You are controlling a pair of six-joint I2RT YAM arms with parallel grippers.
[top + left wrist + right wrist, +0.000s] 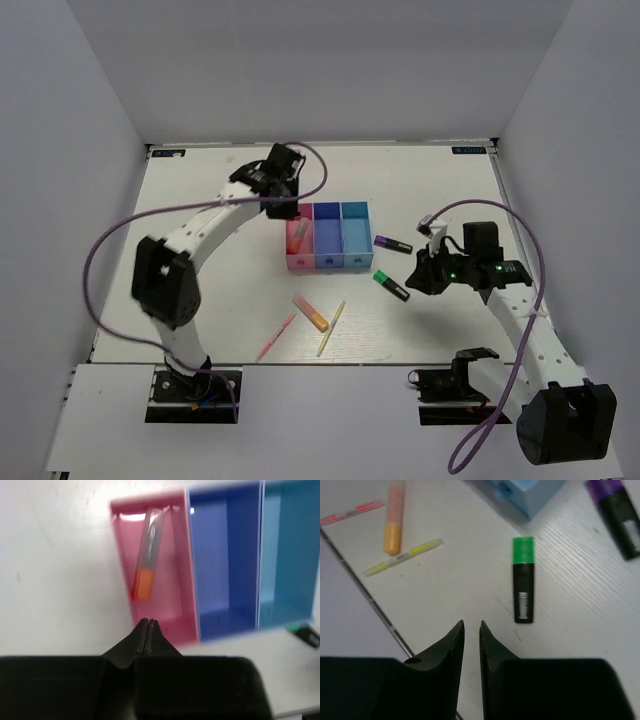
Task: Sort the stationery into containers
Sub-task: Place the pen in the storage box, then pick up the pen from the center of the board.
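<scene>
Left tool (147, 630): fingers pressed together, empty, hovering over near end of pink-red bin (175, 570) at counter (430, 180) centre. Orange highlighter (145, 565) lies inside that bin.
Right tool (471, 630): narrow slit between fingers, gripping nothing, above counter beside green-black highlighter (523, 580), toward right edge.

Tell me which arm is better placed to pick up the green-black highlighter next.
Right. The right gripper hovers close beside the green-black highlighter; the left gripper is shut over the pink bin.

Orange highlighter (144, 582) lies inside pink-red bin (170, 597) (leftmost of three joined).
</scene>
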